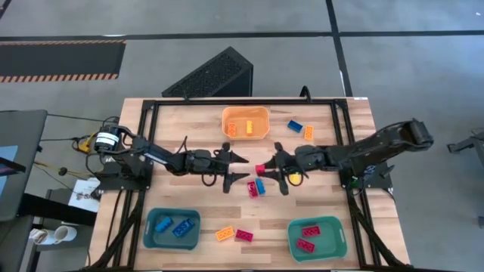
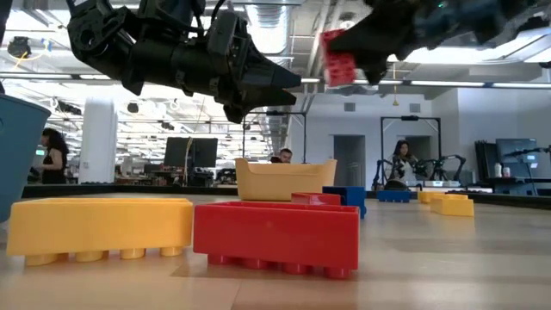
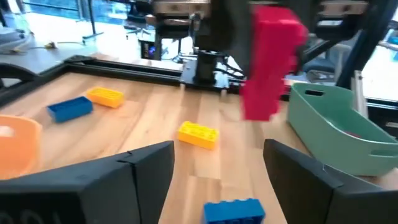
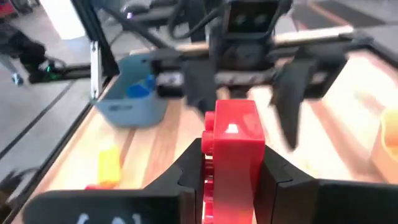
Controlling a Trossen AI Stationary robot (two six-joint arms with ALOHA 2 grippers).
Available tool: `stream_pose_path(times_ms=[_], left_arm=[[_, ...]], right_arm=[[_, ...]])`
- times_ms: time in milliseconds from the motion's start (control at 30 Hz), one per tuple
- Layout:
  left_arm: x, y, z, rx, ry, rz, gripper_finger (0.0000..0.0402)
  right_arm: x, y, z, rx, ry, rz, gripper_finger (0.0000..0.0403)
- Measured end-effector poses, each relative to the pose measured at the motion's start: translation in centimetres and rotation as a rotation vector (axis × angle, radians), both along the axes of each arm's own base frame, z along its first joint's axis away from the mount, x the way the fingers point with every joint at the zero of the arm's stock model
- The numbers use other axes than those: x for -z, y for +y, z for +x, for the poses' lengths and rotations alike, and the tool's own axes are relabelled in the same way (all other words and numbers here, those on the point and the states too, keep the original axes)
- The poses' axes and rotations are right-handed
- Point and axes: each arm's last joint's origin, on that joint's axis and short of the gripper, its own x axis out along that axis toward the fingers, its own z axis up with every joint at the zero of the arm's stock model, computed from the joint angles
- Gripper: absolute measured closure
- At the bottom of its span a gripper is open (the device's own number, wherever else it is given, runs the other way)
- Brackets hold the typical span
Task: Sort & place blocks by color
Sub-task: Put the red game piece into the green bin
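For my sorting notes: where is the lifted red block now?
In the high view the red block is mid-table, held by the right gripper, facing the open left gripper.

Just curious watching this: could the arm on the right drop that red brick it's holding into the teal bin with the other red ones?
Probably yes. The right gripper is shut on the red brick above mid-table, and the teal bin with red bricks sits open-topped on that arm's own side, nothing between them.

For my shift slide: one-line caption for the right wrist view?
Right pincer shut on a red block, facing the open left pincer above the table.
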Motion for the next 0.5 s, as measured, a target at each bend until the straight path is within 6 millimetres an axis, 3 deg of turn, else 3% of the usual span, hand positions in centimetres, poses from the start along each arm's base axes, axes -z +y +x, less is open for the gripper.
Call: stream_pose_path(times_ms=[233,367,500], left_arm=[[-0.4,1.0,0.1,-0.035,-0.046,0.005,0.0181],[-0.2,0.9,0.1,-0.034,-0.025,0.005,0.019],[0.4,0.3,-0.1,-0.015,0.041,-0.018,0.0197]], right_arm=[[-0.1,3.8,-3.0,-0.111,0.171,0.087,0.0304],[0.7,5.9,-5.1,-0.126,0.353,0.213,0.0304],[0.6,7.9,-6.4,-0.144,0.412,0.348,0.0305]])
